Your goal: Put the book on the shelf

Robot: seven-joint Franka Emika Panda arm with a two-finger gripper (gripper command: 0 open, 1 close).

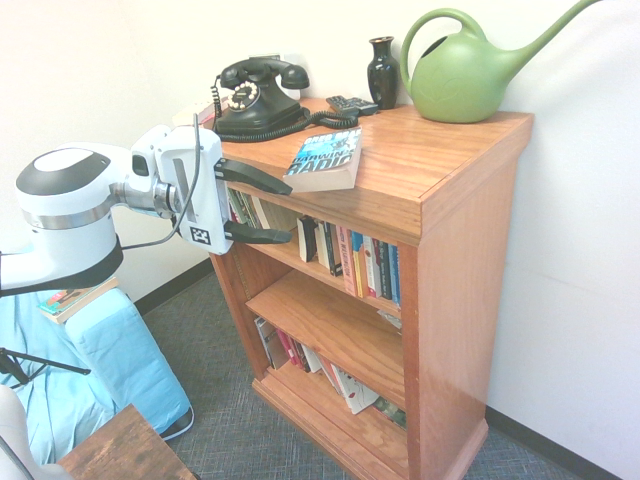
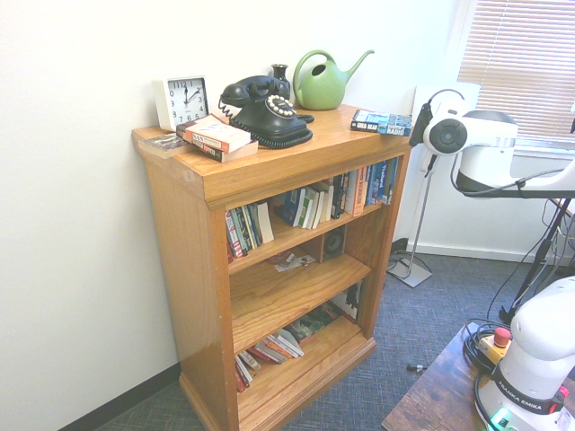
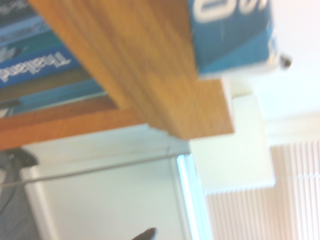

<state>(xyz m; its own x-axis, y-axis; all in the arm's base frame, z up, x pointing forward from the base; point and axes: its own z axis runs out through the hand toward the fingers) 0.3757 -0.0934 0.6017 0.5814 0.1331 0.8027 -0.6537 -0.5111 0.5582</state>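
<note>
The book (image 1: 326, 160) lies flat on the top slab of the shelf (image 1: 440, 170), at the front edge nearest the arm, cover up, with one corner slightly over the lip. In the second exterior view the same book (image 2: 381, 122) sits at the slab's far right end, spine outward. The wrist view shows the blue cover (image 3: 231, 30) resting on the orange-brown slab edge (image 3: 150, 75), out of focus.

The gripper (image 1: 282, 210) points roughly level toward the shelf front, its fingers spread wide, one (image 1: 252, 177) just beside the book's near edge and the other (image 1: 256, 236) lower, in front of the top tier's row of books. Nothing is between the fingers; the book is not yet grasped. Whether the upper finger touches the book cannot be told.

Assessment: the arm appears to be still approaching the book. The book bears on the shelf with no support from the arm, and it looks stable despite the small overhang. What is left, by my reading, is for the arm to move in and grasp the book, then put it on the shelf.

Other items on the slab, namely the telephone (image 1: 258, 98), vase (image 1: 383, 72), watering can (image 1: 470, 70), clock (image 2: 183, 101) and an orange book (image 2: 214, 138), stand well apart from the book.
</note>
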